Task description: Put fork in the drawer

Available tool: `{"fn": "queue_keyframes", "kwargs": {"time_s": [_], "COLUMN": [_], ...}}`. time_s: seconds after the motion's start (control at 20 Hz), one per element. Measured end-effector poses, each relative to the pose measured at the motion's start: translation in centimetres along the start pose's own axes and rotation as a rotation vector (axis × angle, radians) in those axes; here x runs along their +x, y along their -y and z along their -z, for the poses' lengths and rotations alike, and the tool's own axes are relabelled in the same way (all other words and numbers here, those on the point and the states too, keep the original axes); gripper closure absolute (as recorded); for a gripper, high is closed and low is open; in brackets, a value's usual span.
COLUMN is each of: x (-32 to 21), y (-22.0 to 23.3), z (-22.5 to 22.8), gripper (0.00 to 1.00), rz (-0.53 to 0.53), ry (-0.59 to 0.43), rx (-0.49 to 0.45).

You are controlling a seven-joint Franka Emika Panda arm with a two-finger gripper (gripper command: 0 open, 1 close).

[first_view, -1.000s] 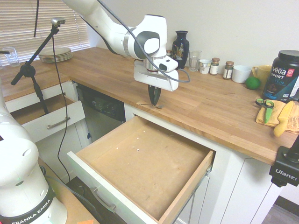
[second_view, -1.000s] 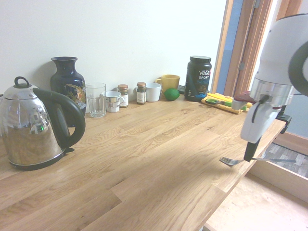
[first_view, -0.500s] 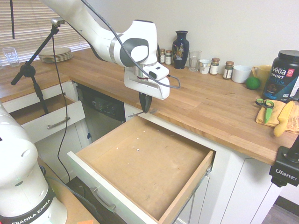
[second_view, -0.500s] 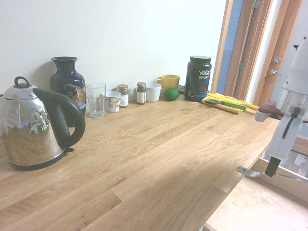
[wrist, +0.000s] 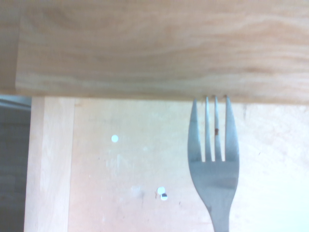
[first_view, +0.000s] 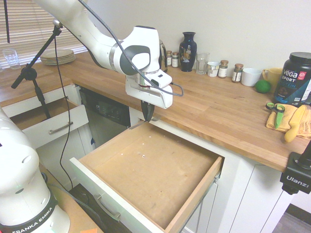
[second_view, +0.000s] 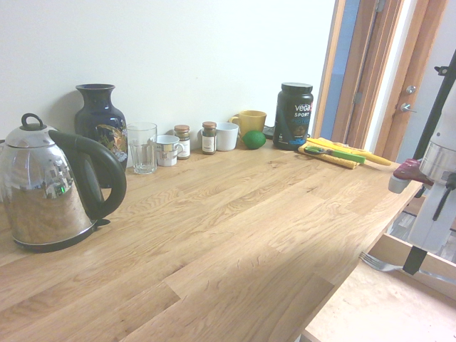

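Second exterior view: fork in the hand, over the open drawer.
Noted left to right: kettle at the left of the desk; dark-blue vase behind it; black tub near the far edge; fork beyond the desk's right-hand edge, above the drawer, tines leftward; hand closed on its handle, fingers pointing down.

Gripper: shifted farther off the countertop, toward the open drawer.
Fork: carried along, tines now past the counter edge.
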State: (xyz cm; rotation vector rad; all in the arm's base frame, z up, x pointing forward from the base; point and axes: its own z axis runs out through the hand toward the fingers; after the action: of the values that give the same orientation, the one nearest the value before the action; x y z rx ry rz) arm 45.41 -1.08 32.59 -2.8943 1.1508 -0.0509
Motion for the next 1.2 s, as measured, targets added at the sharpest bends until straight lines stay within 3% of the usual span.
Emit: {"fn": "queue_keyframes", "kwargs": {"time_s": [1.2], "x": [-1.1], "y": [-3.3], "z": [-5.1], "gripper": [1.00], "rz": [-0.058], "ry": [0.021], "rx": [-0.026]}}
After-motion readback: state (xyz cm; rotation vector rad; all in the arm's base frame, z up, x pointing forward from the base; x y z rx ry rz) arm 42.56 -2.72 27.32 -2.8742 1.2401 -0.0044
